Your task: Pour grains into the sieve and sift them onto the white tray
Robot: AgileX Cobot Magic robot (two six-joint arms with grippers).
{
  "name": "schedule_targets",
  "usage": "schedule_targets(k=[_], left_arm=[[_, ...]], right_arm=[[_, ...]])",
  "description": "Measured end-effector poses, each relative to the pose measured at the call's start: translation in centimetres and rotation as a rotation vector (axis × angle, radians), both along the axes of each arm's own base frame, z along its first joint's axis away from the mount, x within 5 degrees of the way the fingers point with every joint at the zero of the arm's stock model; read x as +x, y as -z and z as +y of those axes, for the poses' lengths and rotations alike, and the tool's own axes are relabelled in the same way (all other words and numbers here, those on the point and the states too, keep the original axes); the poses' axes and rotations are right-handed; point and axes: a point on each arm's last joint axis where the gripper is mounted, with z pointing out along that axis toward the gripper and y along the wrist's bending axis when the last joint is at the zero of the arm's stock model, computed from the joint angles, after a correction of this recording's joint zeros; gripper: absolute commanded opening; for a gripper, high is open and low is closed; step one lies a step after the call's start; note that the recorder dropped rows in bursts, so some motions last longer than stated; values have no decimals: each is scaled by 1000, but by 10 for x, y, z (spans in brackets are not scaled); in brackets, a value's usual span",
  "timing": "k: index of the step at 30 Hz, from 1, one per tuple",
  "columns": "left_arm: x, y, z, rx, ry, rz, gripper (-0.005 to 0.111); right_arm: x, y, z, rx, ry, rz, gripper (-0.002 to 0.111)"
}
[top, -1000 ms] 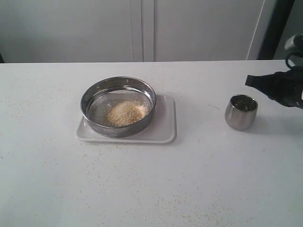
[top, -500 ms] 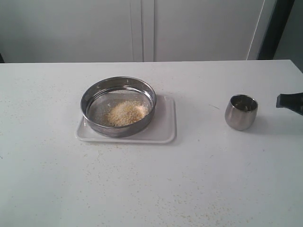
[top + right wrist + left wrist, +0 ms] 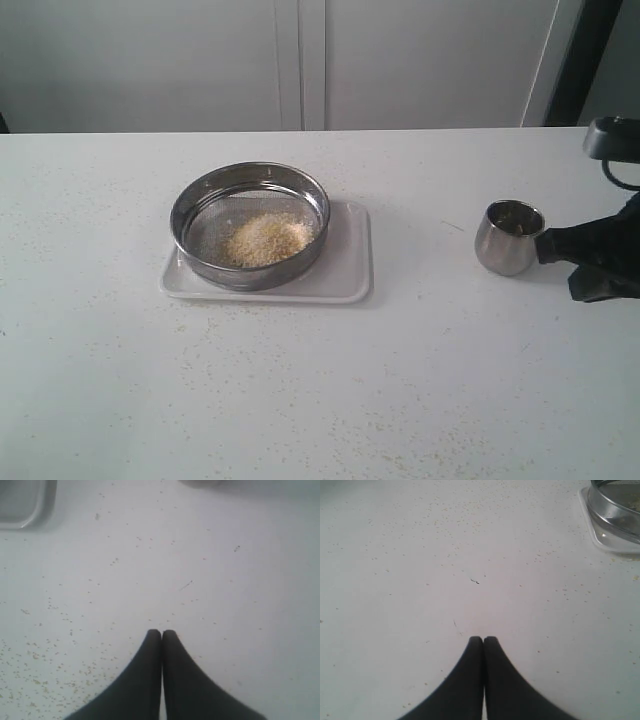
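Exterior view: left of centre, the round stainless-steel sieve (image 3: 250, 225) sits on the flat white rectangular tray (image 3: 345, 275), with golden-yellow grains (image 3: 268, 240) heaped on its mesh. It is well apart from the right fingers (image 3: 562, 245), whose dark tip lies just beside the small rounded steel cup (image 3: 508, 237) at the right edge; whether they touch is unclear. The speckled white desk (image 3: 320, 400) lies open across the lower half.

Left wrist view: the left fingers (image 3: 472, 670) are pressed together; sieve and tray are cut off at the frame's edge.

Right wrist view: fingers together; a tray corner is cropped.
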Motion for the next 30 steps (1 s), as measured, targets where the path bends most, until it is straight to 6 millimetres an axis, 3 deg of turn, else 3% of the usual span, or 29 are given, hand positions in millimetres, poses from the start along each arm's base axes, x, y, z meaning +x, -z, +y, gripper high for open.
schedule_targets(k=[12, 20, 30], left_arm=[[0, 0, 0, 0, 0, 0, 0], [0, 0, 0, 0, 0, 0, 0], [0, 0, 0, 0, 0, 0, 0]], right_arm=[[-30, -38, -25, -29, 41, -194, 0], [-51, -34, -29, -110, 38, -254, 0], [-56, -39, -31, -149, 37, -306, 0]])
